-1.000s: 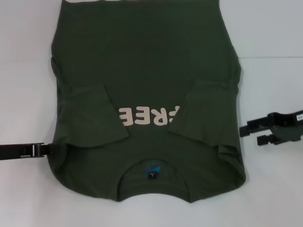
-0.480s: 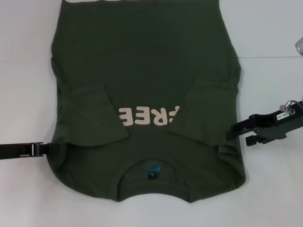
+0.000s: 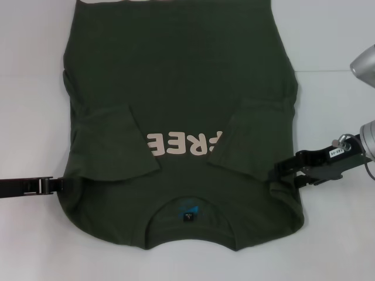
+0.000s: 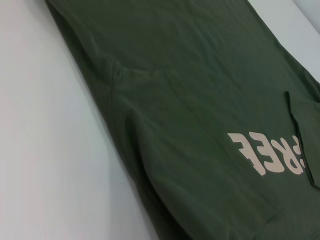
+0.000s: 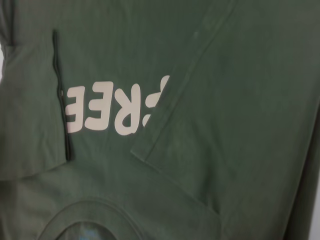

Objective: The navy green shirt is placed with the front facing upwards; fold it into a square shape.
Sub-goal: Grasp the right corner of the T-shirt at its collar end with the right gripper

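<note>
The navy green shirt (image 3: 181, 88) lies flat on the white table, front up, with its collar and blue label (image 3: 188, 212) nearest me. Both sleeves (image 3: 111, 146) are folded inward and partly cover the cream print (image 3: 184, 143). My left gripper (image 3: 57, 184) rests low at the shirt's left edge, by the shoulder. At the right edge my right gripper (image 3: 288, 173) is open, its upper finger reaching over the cloth near the shoulder. Both wrist views show the shirt (image 4: 190, 100) (image 5: 225, 100) and its print.
Bare white table (image 3: 334, 234) lies on both sides of the shirt and in front of the collar. A silver part of the right arm (image 3: 363, 61) hangs at the right edge of the head view. The shirt's hem runs out of view at the back.
My right gripper has slid left from the bare table to the shirt's right edge. The left gripper and the shirt have not moved.
</note>
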`<state>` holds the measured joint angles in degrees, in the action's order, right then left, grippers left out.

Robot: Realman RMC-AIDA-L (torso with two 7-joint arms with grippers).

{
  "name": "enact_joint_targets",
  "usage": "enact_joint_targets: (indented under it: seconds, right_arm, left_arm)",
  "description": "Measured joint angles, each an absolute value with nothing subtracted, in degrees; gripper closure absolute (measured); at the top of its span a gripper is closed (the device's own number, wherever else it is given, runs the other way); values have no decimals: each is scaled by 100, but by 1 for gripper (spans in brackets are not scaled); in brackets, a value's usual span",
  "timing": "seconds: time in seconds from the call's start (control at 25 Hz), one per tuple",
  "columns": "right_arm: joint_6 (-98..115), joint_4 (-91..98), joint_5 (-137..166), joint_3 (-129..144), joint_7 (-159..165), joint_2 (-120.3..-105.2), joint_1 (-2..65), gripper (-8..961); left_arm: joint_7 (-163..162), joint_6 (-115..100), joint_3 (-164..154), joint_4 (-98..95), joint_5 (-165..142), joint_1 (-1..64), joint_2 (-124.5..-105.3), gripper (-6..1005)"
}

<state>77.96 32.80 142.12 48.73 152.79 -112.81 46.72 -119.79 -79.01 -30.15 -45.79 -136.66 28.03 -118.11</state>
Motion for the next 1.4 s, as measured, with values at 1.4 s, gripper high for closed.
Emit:
enact_joint_targets:
  seconds: [1.4]
  right_arm:
    - [7669,3279,14212,4931,15311,-11354,4629,224]
  left_arm:
    - [-11965,-7901,-3015,-4579,-13667,2839,-11811,943]
